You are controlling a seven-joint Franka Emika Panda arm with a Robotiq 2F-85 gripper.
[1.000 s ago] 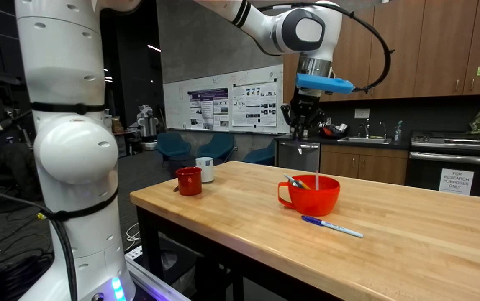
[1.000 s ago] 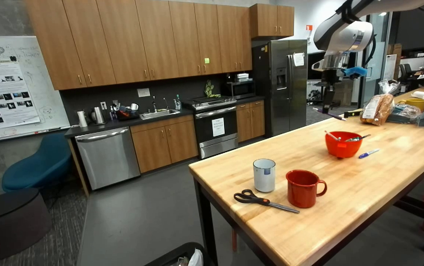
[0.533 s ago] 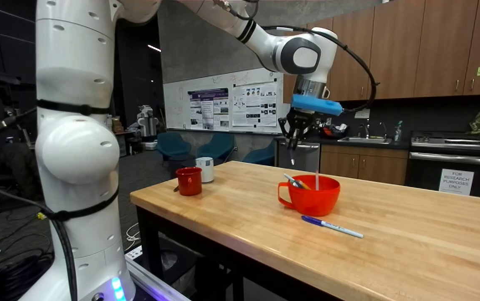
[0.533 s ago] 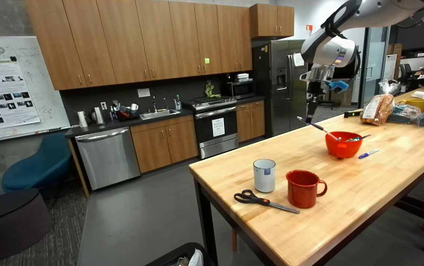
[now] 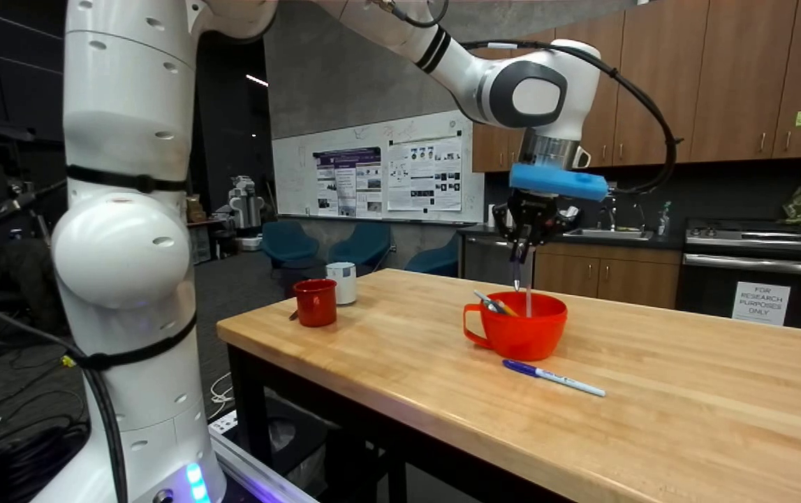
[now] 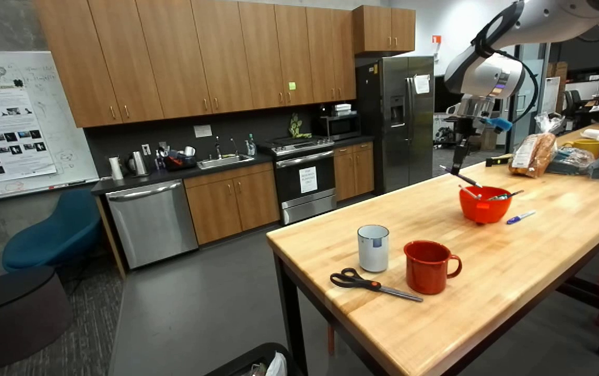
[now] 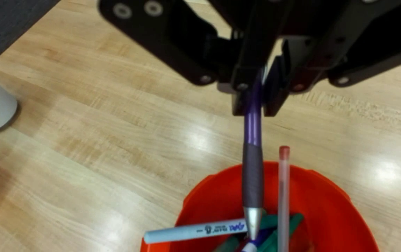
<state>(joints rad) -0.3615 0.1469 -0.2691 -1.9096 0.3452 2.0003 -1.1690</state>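
The purple pen [image 7: 252, 131] is being gripped by the tool [image 7: 255, 107], its jaws nearly together and pinched about the barrel; the pen is being held at a slant, metal tip downward, over the mouth of the red bowl [image 5: 522, 341]. Several pens and markers [image 5: 492, 303] are already being held in that bowl — among them a clear pen [image 7: 283, 192] with a red end and a pale marker [image 7: 190, 231] — so the work is being judged well advanced. The purple pen's release is not yet being seen, and a blue-capped marker [image 5: 557, 379] is being found outside, lying on the tabletop [image 5: 693, 398] just beside the bowl. That marker is being shown in both exterior views but not in the wrist view, where the bowl's jumbled contents and the pale marker's lettering are being revealed instead. Whether anything is being touched by the pen's tip cannot be told.
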